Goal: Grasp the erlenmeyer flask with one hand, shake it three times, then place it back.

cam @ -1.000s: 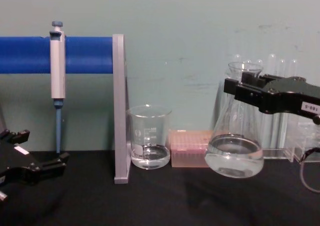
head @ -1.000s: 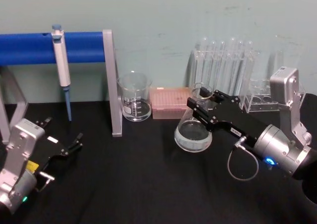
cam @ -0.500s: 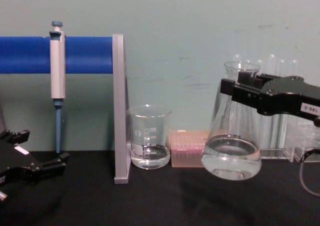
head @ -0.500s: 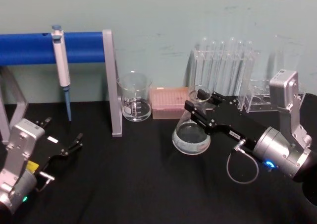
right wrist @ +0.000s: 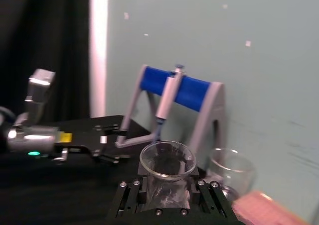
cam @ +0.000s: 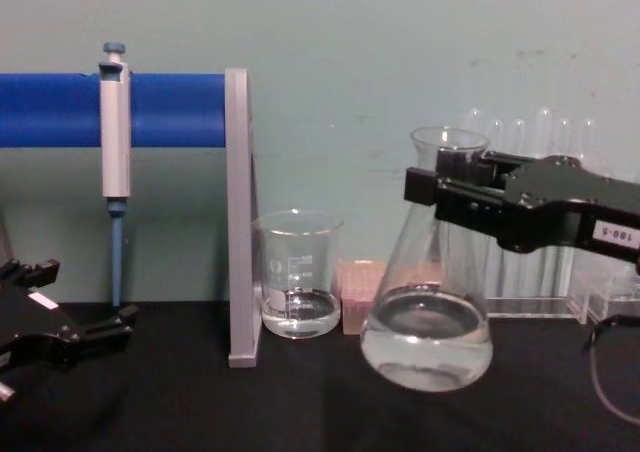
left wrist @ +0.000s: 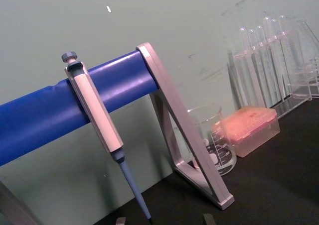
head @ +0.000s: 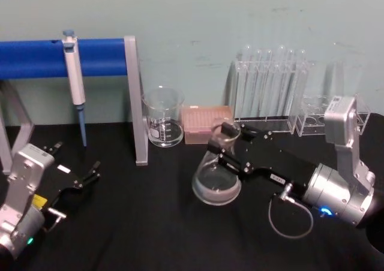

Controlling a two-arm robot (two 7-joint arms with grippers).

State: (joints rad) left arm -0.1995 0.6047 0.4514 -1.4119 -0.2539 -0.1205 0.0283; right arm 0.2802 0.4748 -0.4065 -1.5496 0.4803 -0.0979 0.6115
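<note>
Leftward has swung the erlenmeyer flask, its neck clamped in the right pincer.

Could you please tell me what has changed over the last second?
The right gripper, still shut on the neck of the erlenmeyer flask, has carried it to the robot's left and nearer its body. The left gripper, beaker and pipette stayed put.

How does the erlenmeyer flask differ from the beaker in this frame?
The erlenmeyer flask is conical with a narrow neck; the beaker is straight-sided and wide-mouthed. The flask is clamped at its neck by the right gripper and leans; the beaker stands free and upright. Both are clear glass holding a little clear liquid. The left gripper sits open, far left.
</note>
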